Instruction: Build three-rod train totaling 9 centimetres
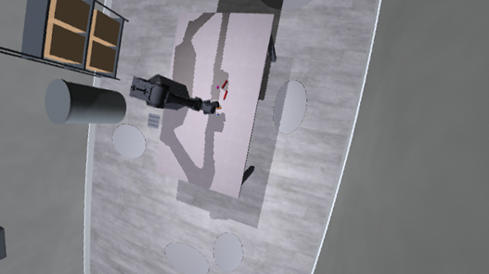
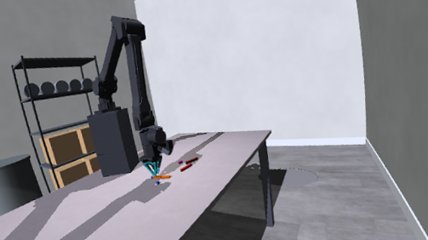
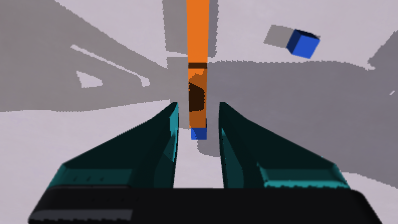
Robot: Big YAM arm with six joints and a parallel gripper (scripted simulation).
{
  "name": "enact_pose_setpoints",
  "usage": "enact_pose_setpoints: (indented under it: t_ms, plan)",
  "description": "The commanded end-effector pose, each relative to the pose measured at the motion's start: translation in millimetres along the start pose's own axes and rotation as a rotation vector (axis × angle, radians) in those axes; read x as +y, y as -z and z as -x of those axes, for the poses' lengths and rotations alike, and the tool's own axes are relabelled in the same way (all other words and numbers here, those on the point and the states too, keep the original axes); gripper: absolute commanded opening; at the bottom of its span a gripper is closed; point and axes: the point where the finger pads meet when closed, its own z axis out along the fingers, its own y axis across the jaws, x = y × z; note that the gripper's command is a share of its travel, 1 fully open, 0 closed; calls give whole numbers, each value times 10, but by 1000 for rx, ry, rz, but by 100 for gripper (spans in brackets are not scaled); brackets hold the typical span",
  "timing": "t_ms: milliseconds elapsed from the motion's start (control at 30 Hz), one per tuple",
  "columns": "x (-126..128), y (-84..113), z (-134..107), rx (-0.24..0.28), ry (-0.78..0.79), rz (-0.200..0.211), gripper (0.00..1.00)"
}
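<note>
In the wrist view two orange rods lie flat on the table, end to end, running straight away from me. A small blue rod [image 3: 199,133] sits at their near end, in line with them. My gripper [image 3: 198,111] stands low over that joint with a teal finger on each side, a gap on both sides, touching neither rod. A second blue rod [image 3: 303,43] lies apart at the upper right. In the exterior view the gripper [image 2: 154,173] is just above the orange rods [image 2: 162,177]. Two red rods [image 2: 186,167] [image 2: 191,161] and a magenta rod [image 2: 180,161] lie further along the table.
The arm's dark base block [image 2: 112,142] stands on the table behind the rods. The table's right edge [image 2: 242,163] is a short way beyond the red rods. A shelf unit [image 2: 60,118] and a grey barrel [image 2: 4,183] stand off the table.
</note>
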Motion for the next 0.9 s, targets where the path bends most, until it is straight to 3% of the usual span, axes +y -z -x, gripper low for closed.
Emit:
enact_pose_setpoints:
  t_ms: [0,867]
  plan:
    - [-36,-10,-6,-10,-2,-1,23]
    - [-14,-15,-72,-3,-3,2,23]
